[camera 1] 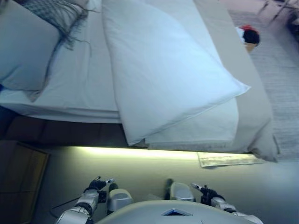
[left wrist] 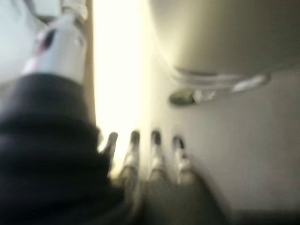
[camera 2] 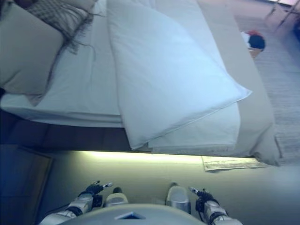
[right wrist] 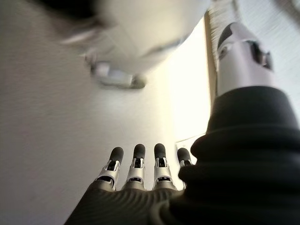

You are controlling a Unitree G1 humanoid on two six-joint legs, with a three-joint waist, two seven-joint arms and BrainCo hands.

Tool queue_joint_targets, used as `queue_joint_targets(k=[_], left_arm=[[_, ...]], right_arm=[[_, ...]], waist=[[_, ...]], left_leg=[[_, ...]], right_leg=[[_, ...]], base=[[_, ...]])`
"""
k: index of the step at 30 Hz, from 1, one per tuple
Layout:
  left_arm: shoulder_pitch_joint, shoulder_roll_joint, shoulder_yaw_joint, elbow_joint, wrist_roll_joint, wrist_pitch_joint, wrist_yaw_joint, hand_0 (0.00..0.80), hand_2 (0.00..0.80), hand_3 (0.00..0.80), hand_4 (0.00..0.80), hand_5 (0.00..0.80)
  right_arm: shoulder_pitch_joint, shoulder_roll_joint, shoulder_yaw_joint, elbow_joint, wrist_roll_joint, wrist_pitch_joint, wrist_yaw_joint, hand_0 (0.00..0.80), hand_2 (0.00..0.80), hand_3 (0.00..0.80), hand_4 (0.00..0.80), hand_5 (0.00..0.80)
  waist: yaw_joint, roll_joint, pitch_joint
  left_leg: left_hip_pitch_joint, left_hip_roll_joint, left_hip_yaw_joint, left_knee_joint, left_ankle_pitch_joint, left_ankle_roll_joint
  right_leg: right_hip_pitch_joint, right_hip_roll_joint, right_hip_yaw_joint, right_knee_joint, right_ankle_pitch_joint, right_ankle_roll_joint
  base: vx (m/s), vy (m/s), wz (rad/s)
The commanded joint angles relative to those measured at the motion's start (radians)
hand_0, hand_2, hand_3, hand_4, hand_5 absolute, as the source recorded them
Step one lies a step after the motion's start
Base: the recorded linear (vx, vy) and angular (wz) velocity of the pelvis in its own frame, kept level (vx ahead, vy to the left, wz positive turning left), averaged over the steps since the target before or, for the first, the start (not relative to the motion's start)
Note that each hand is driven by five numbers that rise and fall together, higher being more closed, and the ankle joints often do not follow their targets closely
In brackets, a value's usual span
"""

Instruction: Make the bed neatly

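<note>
The bed lies ahead of me and fills the upper part of the view. A white duvet lies folded on it at a slant, with one corner pointing right and one hanging over the near edge. A white sheet shows to its left and a beige cover to its right. A large pillow lies at the left end. My left hand and right hand hang low at my sides above the floor, well short of the bed. Both are open and empty, with fingers straight.
A grey checked throw with fringe lies by the pillow. A lit strip glows under the bed's near edge. A flat printed sheet lies on the floor. A wooden cabinet stands at the lower left. A red and black object sits beyond the bed.
</note>
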Motion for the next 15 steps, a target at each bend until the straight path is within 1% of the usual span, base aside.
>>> queue_joint_targets(k=[1,2,3,5,6,8,9,10,11,12,13,14,15], left_arm=[[-0.05,-0.041,0.001,-0.022,-0.027,-0.028,0.035,0.0,0.0,0.0,0.0,0.0],[-0.051,-0.047,-0.005,-0.029,-0.03,-0.03,0.029,0.0,0.0,0.0,0.0,0.0],[-0.051,-0.049,-0.009,-0.031,-0.036,-0.039,0.015,0.0,0.0,0.0,0.0,0.0],[-0.046,-0.059,-0.014,-0.04,-0.027,-0.041,-0.011,0.0,0.0,0.0,0.0,0.0],[-0.041,-0.065,-0.022,-0.045,-0.023,-0.041,-0.014,0.0,0.0,0.0,0.0,0.0],[-0.033,-0.067,-0.03,-0.054,-0.059,-0.053,0.01,0.0,0.0,0.0,0.0,0.0],[-0.027,-0.062,-0.033,-0.071,-0.075,-0.049,0.017,0.0,0.0,0.0,0.0,0.0],[-0.02,-0.06,-0.035,-0.086,-0.093,-0.046,0.02,0.0,0.0,0.0,0.0,0.0],[-0.018,-0.059,-0.04,-0.099,-0.09,-0.045,0.018,0.0,0.0,0.0,0.0,0.0],[-0.026,-0.054,-0.049,-0.104,-0.072,-0.043,0.015,0.0,0.0,0.0,0.0,0.0],[-0.038,-0.052,-0.062,-0.093,-0.048,-0.047,0.007,0.0,0.0,0.0,0.0,0.0],[-0.045,-0.054,-0.063,-0.084,-0.066,-0.047,0.02,0.0,0.0,0.0,0.0,0.0],[-0.048,-0.048,-0.059,-0.075,-0.075,-0.052,0.027,0.0,0.0,0.0,0.0,0.0]], right_arm=[[-0.107,0.006,0.036,0.008,0.0,-0.012,-0.019,0.0,0.0,0.0,0.0,0.0],[-0.113,0.002,0.042,0.001,0.023,-0.021,-0.023,0.0,0.0,0.0,0.0,0.0],[-0.116,-0.001,0.044,-0.002,0.044,-0.046,-0.014,0.0,0.0,0.0,0.0,0.0],[-0.123,-0.006,0.04,-0.024,0.069,-0.057,0.001,0.0,0.0,0.0,0.0,0.0],[-0.126,-0.008,0.041,-0.044,0.086,-0.058,0.009,0.0,0.0,0.0,0.0,0.0],[-0.133,-0.015,0.051,-0.081,0.094,-0.057,0.003,0.0,0.0,0.0,0.0,0.0],[-0.138,-0.027,0.064,-0.115,0.12,-0.053,0.005,0.0,0.0,0.0,0.0,0.0],[-0.146,-0.032,0.077,-0.139,0.14,-0.056,0.007,0.0,0.0,0.0,0.0,0.0],[-0.161,-0.033,0.089,-0.156,0.163,-0.068,0.012,0.0,0.0,0.0,0.0,0.0],[-0.178,-0.034,0.097,-0.161,0.191,-0.083,0.017,0.0,0.0,0.0,0.0,0.0],[-0.203,-0.037,0.099,-0.162,0.206,-0.109,0.022,0.0,0.0,0.0,0.0,0.0],[-0.223,-0.038,0.109,-0.182,0.21,-0.112,0.011,0.0,0.0,0.0,0.0,0.0],[-0.232,-0.036,0.116,-0.201,0.222,-0.115,0.002,0.0,0.0,0.0,0.0,0.0]], waist=[[-0.008,-0.023,0.061],[-0.007,-0.021,0.065],[-0.005,-0.021,0.068],[0.0,-0.019,0.07],[0.001,-0.02,0.068],[0.006,-0.025,0.071],[0.018,-0.028,0.082],[0.03,-0.025,0.091],[0.04,-0.019,0.097],[0.052,-0.011,0.107],[0.062,-0.015,0.125],[0.067,-0.014,0.132],[0.067,-0.007,0.133]], left_leg=[[0.002,-0.138,0.048,0.066,-0.025,0.115],[-0.003,-0.136,0.039,0.077,-0.026,0.114],[-0.005,-0.134,0.032,0.085,-0.027,0.112],[-0.002,-0.13,0.028,0.098,-0.032,0.106],[-0.003,-0.13,0.02,0.112,-0.038,0.104],[-0.029,-0.135,-0.005,0.187,-0.052,0.095],[-0.071,-0.132,-0.042,0.254,-0.02,0.08],[-0.088,-0.125,-0.076,0.233,0.002,0.069],[-0.087,-0.108,-0.088,0.166,0.031,0.063],[-0.097,-0.087,-0.096,0.09,0.083,0.053],[-0.14,-0.073,-0.104,0.084,0.102,0.047],[-0.133,-0.091,-0.111,0.076,0.092,0.06],[-0.112,-0.085,-0.104,0.032,0.099,0.061]], right_leg=[[0.004,-0.015,0.012,-0.123,0.16,0.021],[0.01,-0.007,0.023,-0.116,0.149,0.015],[0.016,-0.009,0.021,-0.113,0.146,0.012],[0.034,-0.008,0.008,-0.117,0.138,0.004],[0.042,-0.002,0.012,-0.12,0.131,-0.004],[0.056,-0.002,0.017,-0.116,0.119,-0.018],[0.074,0.001,0.024,-0.121,0.116,-0.028],[0.082,0.004,0.036,-0.124,0.115,-0.027],[0.084,0.008,0.048,-0.128,0.112,-0.022],[0.083,0.012,0.049,-0.134,0.112,-0.018],[0.078,0.007,0.053,-0.134,0.113,-0.018],[0.071,0.002,0.043,-0.139,0.115,-0.016],[0.065,-0.006,0.028,-0.133,0.11,-0.007]], base=[[0.021,-0.083,0.01],[0.068,-0.093,0.06],[0.071,-0.076,0.11],[0.097,-0.056,0.25],[0.14,-0.038,0.35],[0.11,0.002,0.35],[0.115,0.06,0.17],[0.132,0.108,0.12],[0.08,0.12,0.08],[0.009,0.087,0.1],[-0.023,0.093,0.07],[-0.009,0.143,-0.01],[0.01,0.177,-0.11]])
